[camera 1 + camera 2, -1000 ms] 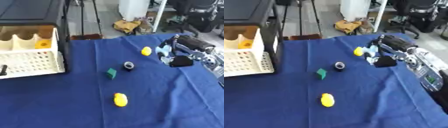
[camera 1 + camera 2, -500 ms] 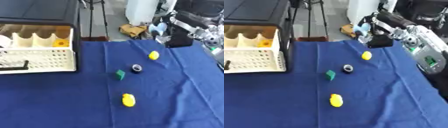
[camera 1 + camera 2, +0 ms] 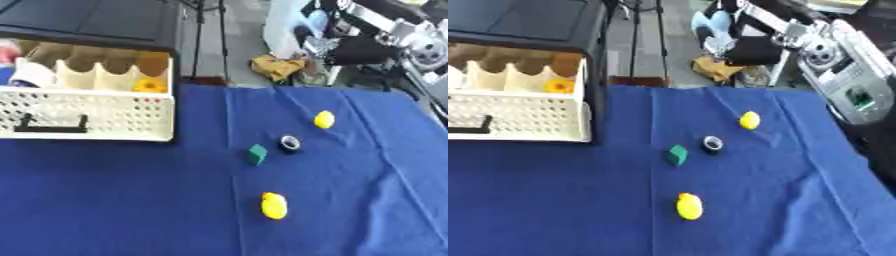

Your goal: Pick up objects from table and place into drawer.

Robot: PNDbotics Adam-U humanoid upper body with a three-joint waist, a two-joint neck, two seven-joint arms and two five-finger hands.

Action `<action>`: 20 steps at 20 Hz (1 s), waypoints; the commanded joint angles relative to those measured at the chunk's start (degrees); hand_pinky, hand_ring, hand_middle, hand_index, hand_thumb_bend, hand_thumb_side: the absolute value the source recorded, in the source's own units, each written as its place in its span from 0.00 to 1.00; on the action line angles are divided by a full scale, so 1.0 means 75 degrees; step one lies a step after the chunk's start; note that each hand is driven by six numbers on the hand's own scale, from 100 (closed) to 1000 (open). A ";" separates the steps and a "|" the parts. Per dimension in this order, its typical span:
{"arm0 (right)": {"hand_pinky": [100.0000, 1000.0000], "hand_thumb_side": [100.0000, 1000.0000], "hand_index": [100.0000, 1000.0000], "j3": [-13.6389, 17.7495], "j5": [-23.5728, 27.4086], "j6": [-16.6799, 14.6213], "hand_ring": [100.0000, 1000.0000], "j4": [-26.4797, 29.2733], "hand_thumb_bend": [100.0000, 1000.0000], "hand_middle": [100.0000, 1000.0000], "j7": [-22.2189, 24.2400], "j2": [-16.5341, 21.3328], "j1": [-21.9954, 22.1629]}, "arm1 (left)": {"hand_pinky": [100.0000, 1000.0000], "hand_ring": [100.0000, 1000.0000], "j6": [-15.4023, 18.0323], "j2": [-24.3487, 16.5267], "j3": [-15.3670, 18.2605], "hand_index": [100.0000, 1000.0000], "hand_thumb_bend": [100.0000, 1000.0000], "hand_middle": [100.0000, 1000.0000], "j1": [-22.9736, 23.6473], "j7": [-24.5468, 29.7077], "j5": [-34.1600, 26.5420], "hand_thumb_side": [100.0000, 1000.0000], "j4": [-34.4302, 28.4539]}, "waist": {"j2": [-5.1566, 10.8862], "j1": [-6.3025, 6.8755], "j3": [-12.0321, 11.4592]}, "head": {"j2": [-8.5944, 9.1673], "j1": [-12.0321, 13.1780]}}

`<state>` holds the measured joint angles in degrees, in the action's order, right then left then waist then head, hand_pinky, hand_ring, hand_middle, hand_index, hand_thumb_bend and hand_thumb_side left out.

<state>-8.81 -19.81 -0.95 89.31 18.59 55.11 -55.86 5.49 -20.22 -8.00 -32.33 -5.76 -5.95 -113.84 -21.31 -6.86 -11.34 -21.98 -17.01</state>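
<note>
The right hand [image 3: 750,47], upper right and high off the bench [image 3: 105,200], shows no readable finger state; reaching down, it could nudge the small yellow piece [image 3: 325,119] away.

Drawer [image 3: 96,117] pulled open at far left; dividers split its far compartments, a yellow item [image 3: 149,86] in one. Mid-cloth cluster: green block [image 3: 255,154], black ring [image 3: 290,143], two yellow pieces [image 3: 324,119] [image 3: 274,205]. Near left and right cloth [image 3: 105,210] open.

floor [image 3: 232,55]: grey, bare | tripod legs [image 3: 199,30]: dark, far side | crumpled yellow-brown bag [image 3: 276,66]: on floor | light: bright, even
</note>
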 commanded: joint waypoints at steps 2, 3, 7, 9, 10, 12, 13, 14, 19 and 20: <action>0.51 0.65 0.71 0.0099 0.0134 0.0035 0.76 0.0031 0.00 0.18 -0.0026 0.0074 -0.0352 | 0.44 0.73 -0.0026 -0.0108 -0.0036 0.92 0.03 0.67 -0.0127 0.0086 0.0089 1.00 -0.0100 | 0.0094 -0.0044 -0.0106 | 0.0224 -0.0256; 0.51 0.65 0.71 0.0087 0.0141 0.0035 0.76 0.0026 0.00 0.18 -0.0020 0.0041 -0.0412 | 0.44 0.73 -0.0038 -0.0090 -0.0051 0.92 0.03 0.67 -0.0140 0.0107 0.0106 1.00 -0.0100 | 0.0063 -0.0072 -0.0159 | 0.0273 -0.0352; 0.51 0.66 0.71 0.0047 0.0140 0.0021 0.76 0.0019 0.00 0.18 -0.0021 -0.0049 -0.0626 | 0.44 0.73 -0.0016 -0.0038 -0.0095 0.92 0.03 0.67 -0.0141 0.0178 0.0215 1.00 -0.0100 | -0.0046 -0.0130 -0.0344 | 0.0377 -0.0678; 0.51 0.66 0.71 0.0029 0.0157 0.0026 0.76 0.0005 0.00 0.17 -0.0022 -0.0112 -0.0738 | 0.44 0.73 0.0002 -0.0015 -0.0104 0.92 0.03 0.67 -0.0161 0.0184 0.0259 1.00 -0.0100 | -0.0100 -0.0164 -0.0430 | 0.0422 -0.0809; 0.51 0.66 0.71 0.0013 0.0169 0.0021 0.76 0.0004 0.00 0.17 -0.0017 -0.0152 -0.0805 | 0.44 0.73 0.0012 -0.0007 -0.0111 0.92 0.03 0.67 -0.0174 0.0190 0.0286 1.00 -0.0100 | -0.0131 -0.0188 -0.0493 | 0.0452 -0.0882; 0.51 0.66 0.71 -0.0024 0.0215 -0.0005 0.76 0.0015 0.00 0.17 -0.0010 -0.0220 -0.0919 | 0.44 0.73 0.0039 0.0008 -0.0129 0.92 0.02 0.67 -0.0193 0.0203 0.0322 1.00 -0.0100 | -0.0185 -0.0229 -0.0613 | 0.0496 -0.1021; 0.51 0.66 0.71 -0.0037 0.0213 -0.0007 0.76 0.0027 0.00 0.17 -0.0020 -0.0245 -0.0965 | 0.44 0.73 0.0056 0.0011 -0.0135 0.92 0.02 0.67 -0.0207 0.0207 0.0337 1.00 -0.0100 | -0.0211 -0.0250 -0.0674 | 0.0514 -0.1077; 0.51 0.66 0.71 -0.0049 0.0218 -0.0010 0.76 0.0042 0.00 0.17 -0.0038 -0.0274 -0.1005 | 0.44 0.73 0.0077 0.0010 -0.0140 0.92 0.02 0.67 -0.0229 0.0209 0.0349 1.00 -0.0100 | -0.0239 -0.0280 -0.0748 | 0.0535 -0.1135; 0.51 0.67 0.71 -0.0081 0.0264 -0.0025 0.76 0.0055 0.00 0.17 -0.0118 -0.0333 -0.1109 | 0.44 0.73 0.0092 0.0061 -0.0145 0.92 0.02 0.67 -0.0247 0.0214 0.0436 1.00 -0.0100 | -0.0342 -0.0408 -0.1070 | 0.0670 -0.1300; 0.51 0.67 0.71 -0.0079 0.0295 -0.0028 0.76 0.0063 0.00 0.17 -0.0133 -0.0330 -0.1131 | 0.43 0.73 0.0074 0.0087 -0.0143 0.92 0.02 0.67 -0.0217 0.0220 0.0466 1.00 -0.0100 | -0.0350 -0.0423 -0.1116 | 0.0692 -0.1322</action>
<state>-9.93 -18.15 -1.19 89.29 17.99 51.52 -63.09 5.98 -19.48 -9.03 -33.38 -4.17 -2.85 -113.84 -25.11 -10.53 -19.87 -17.75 -26.45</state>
